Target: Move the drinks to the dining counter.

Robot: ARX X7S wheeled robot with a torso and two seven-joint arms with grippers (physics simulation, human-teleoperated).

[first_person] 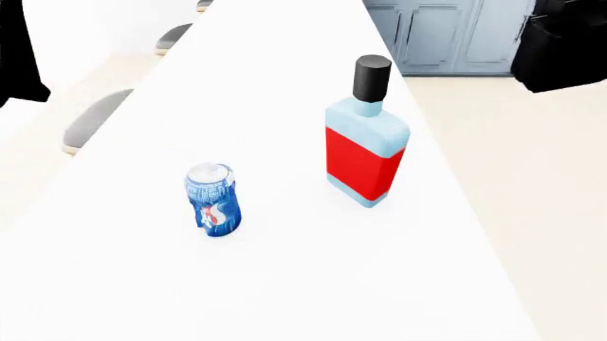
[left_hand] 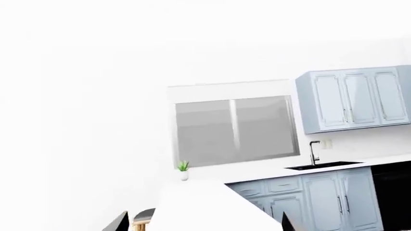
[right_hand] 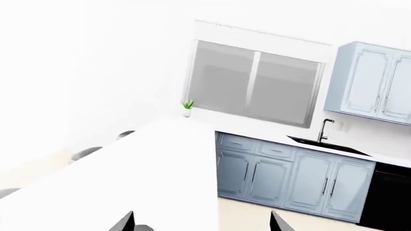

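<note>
The two drinks stand upright on the long white dining counter (first_person: 284, 71). The small blue Pepsi can (first_person: 212, 199) is near me. The taller light-blue bottle (first_person: 367, 142), with a red label and black cap, stands further back and to its right. Dark parts of my arms show at the head view's top corners, the left arm (first_person: 19, 50) and the right arm (first_person: 564, 42), both away from the drinks. My left gripper (left_hand: 204, 224) is open above the counter (left_hand: 205, 207). My right gripper (right_hand: 201, 222) is open too, over the counter's edge (right_hand: 147, 163). The left wrist view shows no drink; the right shows only the top of the bottle's cap.
Grey round stools (first_person: 95, 117) line the counter's left side. Beige floor (first_person: 531, 177) lies to its right. Grey-blue cabinets (right_hand: 289, 178), a black sink with a faucet (right_hand: 324, 130), a dark appliance (right_hand: 391, 197), a window and a small plant (right_hand: 186, 108) are beyond.
</note>
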